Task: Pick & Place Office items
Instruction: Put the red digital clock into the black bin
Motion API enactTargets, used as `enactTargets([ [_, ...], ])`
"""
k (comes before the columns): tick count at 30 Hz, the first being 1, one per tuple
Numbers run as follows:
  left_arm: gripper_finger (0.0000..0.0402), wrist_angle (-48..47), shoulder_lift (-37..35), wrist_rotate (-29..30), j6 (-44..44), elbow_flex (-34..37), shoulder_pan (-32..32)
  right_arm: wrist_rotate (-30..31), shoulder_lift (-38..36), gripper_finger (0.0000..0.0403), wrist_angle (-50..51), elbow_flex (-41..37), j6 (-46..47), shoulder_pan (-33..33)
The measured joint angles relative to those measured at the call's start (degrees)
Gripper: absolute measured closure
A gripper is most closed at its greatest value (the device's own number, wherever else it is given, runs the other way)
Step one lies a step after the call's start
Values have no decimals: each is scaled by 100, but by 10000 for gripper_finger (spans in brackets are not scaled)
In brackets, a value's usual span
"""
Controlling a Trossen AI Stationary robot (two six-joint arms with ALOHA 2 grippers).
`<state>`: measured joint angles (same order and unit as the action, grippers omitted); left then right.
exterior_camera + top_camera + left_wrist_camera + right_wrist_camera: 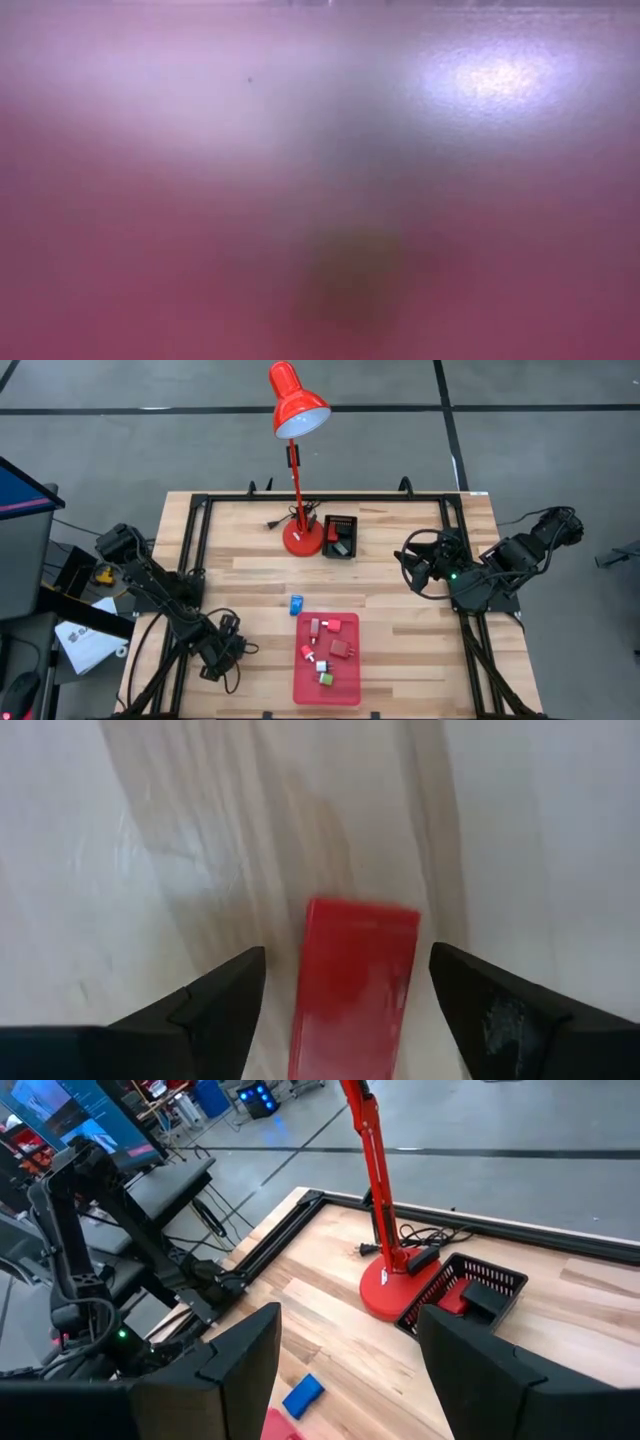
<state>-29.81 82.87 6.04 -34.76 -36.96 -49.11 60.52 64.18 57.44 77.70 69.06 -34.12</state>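
The office items lie mostly on the flat red tray near the front edge of the tabletop: a small red block and a paler piece beside it at the tray's far end, a larger red block in the middle, another red piece to its left, and a white-green piece toward the tray's near end. A blue block sits on the bare wood just beyond the tray's far left corner, apart from it; it also shows in the right wrist view.

Farther from the tray, toward the back of the tabletop, a black mesh basket holds a red piece and a black piece; the right wrist view shows the same basket with both inside. Just beside the basket stands the red desk lamp on its round base, its cord curled on the wood.

The left pincer, left of the tray, stands spread with a red block on the bare wood between its fingers. The right pincer, well right of the tray near the tabletop's right edge, is also spread but empty, facing the lamp and basket.

The low view is a pink blur and tells nothing
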Motion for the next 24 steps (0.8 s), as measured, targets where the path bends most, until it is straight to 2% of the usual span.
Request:
enactTargets([
  [13, 251, 229, 0, 7, -1, 23, 498, 3, 0, 174, 84, 1, 0, 58],
  [16, 257, 304, 0, 5, -17, 23, 596, 1, 0, 174, 110, -1, 0, 58],
  [24, 240, 492, 0, 11, -18, 23, 1156, 1, 0, 174, 128, 1, 11, 58],
])
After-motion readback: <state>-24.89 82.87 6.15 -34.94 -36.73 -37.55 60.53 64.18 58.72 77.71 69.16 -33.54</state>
